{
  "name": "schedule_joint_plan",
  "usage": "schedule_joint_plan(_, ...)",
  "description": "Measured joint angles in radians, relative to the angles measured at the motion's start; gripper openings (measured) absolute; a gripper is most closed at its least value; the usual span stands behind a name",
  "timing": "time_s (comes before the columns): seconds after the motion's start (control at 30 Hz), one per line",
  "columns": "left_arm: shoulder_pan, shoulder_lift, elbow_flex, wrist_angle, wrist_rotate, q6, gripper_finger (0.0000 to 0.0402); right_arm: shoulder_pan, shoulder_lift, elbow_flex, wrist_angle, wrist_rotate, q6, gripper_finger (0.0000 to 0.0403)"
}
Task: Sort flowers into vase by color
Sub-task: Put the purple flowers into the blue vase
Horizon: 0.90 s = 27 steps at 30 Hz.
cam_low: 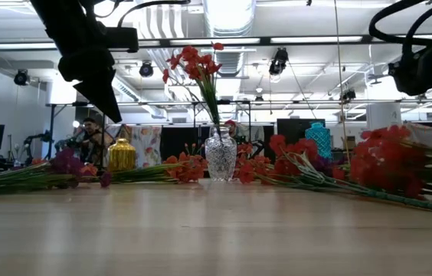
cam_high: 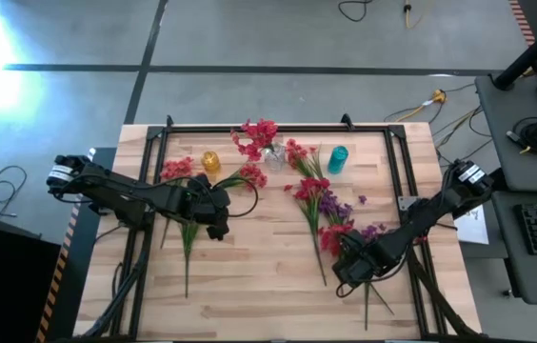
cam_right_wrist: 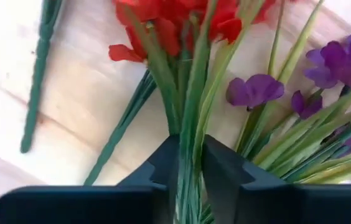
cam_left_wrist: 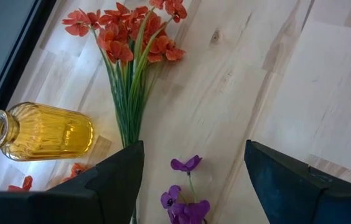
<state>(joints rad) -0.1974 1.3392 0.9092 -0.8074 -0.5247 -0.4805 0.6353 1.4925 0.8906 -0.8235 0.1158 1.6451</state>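
Wide bare wood along the near edge of the tabletop [cam_high: 249, 295] and down its middle strip; crowding only toward the far edge and the right half

Clear vase [cam_high: 273, 157] near the middle of the far edge, holding a red sprig [cam_low: 194, 65] upright; yellow vase [cam_high: 211, 162] to its left, teal vase [cam_high: 338, 159] to its right, all standing apart from each other

Loose flowers [cam_high: 318, 205] fanned across the right half, red and purple mixed, stems running toward the near edge; a smaller orange-red bunch [cam_left_wrist: 129, 37] lying toward the far left, just beside the yellow vase

Right gripper [cam_right_wrist: 190, 165] low over the right-hand pile, toward the near right corner, fingers [cam_right_wrist: 157, 168] closed tight on the green stems of a red sprig [cam_right_wrist: 182, 25], purple blossoms [cam_right_wrist: 256, 90] lying just beside

Left gripper [cam_left_wrist: 191, 171] over the left half of the tabletop, jaws spread wide and holding nothing, purple blossom [cam_left_wrist: 186, 165] showing between the fingers [cam_left_wrist: 116, 177]
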Motion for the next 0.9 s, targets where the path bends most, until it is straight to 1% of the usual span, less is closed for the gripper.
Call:
schedule_joint_plan(0.1, 0.000, 0.000, 0.000, 0.000, 0.000, 0.000, 0.0262, 0.000, -0.020, 0.001, 0.006, 0.001, 0.000, 0.0033)
schedule_joint_plan(0.2, 0.000, 0.000, 0.000, 0.000, 0.000, 0.000, 0.0262, -0.001, -0.045, 0.019, 0.009, 0.022, -0.015, 0.0022)
schedule_joint_plan(0.47, 0.000, 0.000, 0.000, 0.000, 0.000, 0.000, 0.0262, -0.002, -0.084, 0.090, 0.028, 0.216, -0.064, 0.0024)
schedule_joint_plan(0.57, 0.000, 0.000, 0.000, 0.000, 0.000, 0.000, 0.0262, -0.011, -0.078, 0.100, 0.032, 0.252, -0.067, 0.0034)
schedule_joint_plan(0.7, 0.000, 0.000, 0.000, 0.000, 0.000, 0.000, 0.0262, -0.021, -0.058, 0.096, 0.052, 0.252, -0.076, 0.0059)
schedule_joint_plan(0.8, 0.000, 0.000, 0.000, 0.000, 0.000, 0.000, 0.0262, -0.026, -0.039, 0.096, 0.056, 0.243, -0.094, 0.0085)
schedule_joint_plan(0.9, 0.000, 0.000, 0.000, 0.000, 0.000, 0.000, 0.0262, -0.027, -0.034, 0.096, 0.051, 0.209, -0.111, 0.0115)
